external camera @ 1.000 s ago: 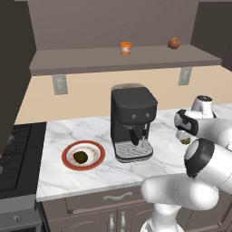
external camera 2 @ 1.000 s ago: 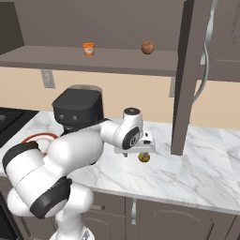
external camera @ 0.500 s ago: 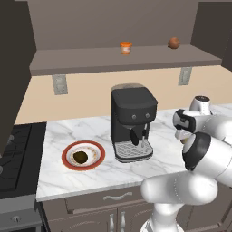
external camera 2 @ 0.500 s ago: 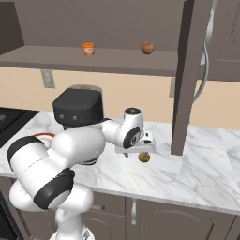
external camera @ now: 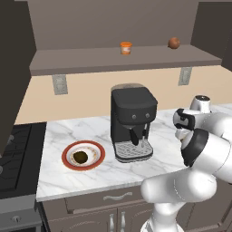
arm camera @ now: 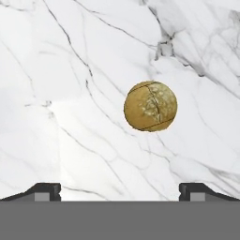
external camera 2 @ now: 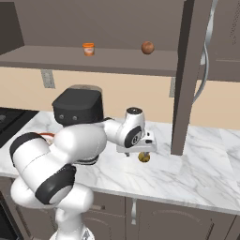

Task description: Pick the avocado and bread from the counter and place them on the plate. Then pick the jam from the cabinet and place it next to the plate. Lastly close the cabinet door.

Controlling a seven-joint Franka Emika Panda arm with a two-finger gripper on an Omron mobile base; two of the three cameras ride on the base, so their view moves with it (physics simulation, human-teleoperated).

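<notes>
The bread (arm camera: pixel 150 106), a tan-yellow rounded lump, lies on the white marble counter (arm camera: pixel 70 70), a little right of midway between the fingertips. My gripper (arm camera: pixel 120 192) hangs open just above it, with nothing between the fingers. From the right, the gripper (external camera 2: pixel 142 153) points down over the bread (external camera 2: pixel 143 158). The red-rimmed plate (external camera: pixel 68 149) sits left of the coffee machine with the dark avocado (external camera: pixel 80 157) on its centre. The orange jam (external camera: pixel 125 47) stands on the cabinet shelf (external camera: pixel 81 61). The cabinet door (external camera 2: pixel 190 75) stands open.
A black coffee machine (external camera: pixel 132 122) stands mid-counter between plate and gripper. A reddish-brown ball (external camera: pixel 173 43) rests on the shelf right of the jam. A stove (external camera: pixel 16 149) borders the counter on the left. The open door hangs just right of the gripper.
The arm's elbow has shifted a little. The hand stays over the bread with its jaws open.
</notes>
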